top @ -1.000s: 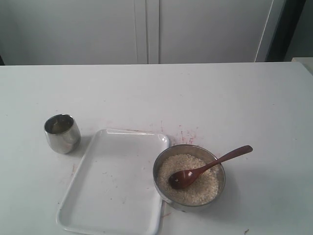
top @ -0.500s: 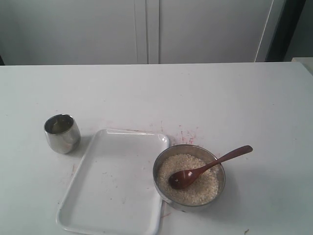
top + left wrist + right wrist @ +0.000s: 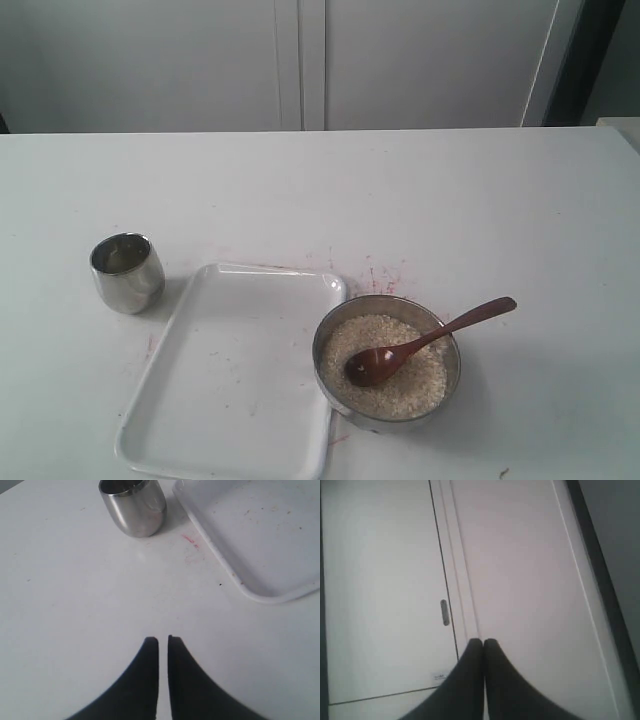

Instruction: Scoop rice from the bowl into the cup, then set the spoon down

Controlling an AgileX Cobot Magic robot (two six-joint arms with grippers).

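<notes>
Exterior view: rice transfer not started, neither arm at the work.

Spoon (image 3: 420, 345) lies untouched in the bowl (image 3: 380, 299), its scoop on the rice (image 3: 400, 388) and its handle propped over the rim toward the right. The cup (image 3: 127, 272) stands upright, well apart to the left, with a white tray (image 3: 240, 370) between cup and bowl; no grains can be made out in the cup. Left gripper (image 3: 163, 644) is clenched on nothing above the bare table (image 3: 75, 605), near the cup. Right gripper (image 3: 483, 644) is clenched and empty, aimed at the cabinet doors (image 3: 380, 580). Judged outstanding: grasping the spoon, scooping, pouring, and setting the spoon down.
</notes>
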